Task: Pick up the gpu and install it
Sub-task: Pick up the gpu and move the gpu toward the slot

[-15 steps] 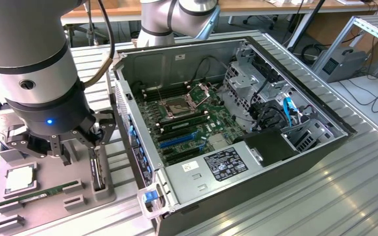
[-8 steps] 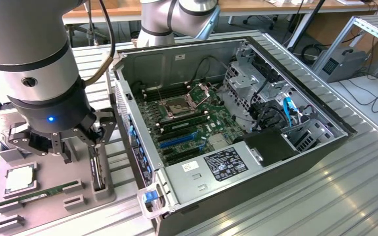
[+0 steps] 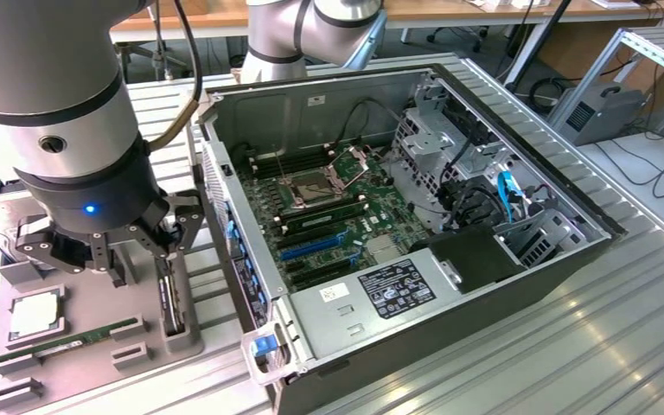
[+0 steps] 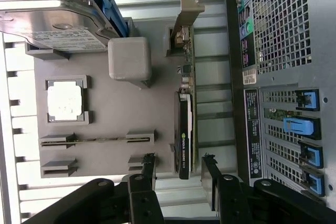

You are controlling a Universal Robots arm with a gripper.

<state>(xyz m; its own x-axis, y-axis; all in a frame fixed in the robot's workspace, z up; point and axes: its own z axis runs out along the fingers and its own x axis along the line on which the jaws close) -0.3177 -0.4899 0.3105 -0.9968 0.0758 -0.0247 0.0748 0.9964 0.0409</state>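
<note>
The gpu stands on its edge in a slot of the grey parts tray. It is a dark card with a black cooler, and its metal bracket is at the far end. My gripper hovers over the cooler end, open, with one finger on each side of the card and not touching it. In the exterior view the gripper hangs above the gpu at the tray's edge nearest the open PC case.
The tray also holds a hard drive, a CPU, a green RAM stick and a grey block. The case lies open, showing its motherboard and blue slots. Its rear panel is close beside the gpu.
</note>
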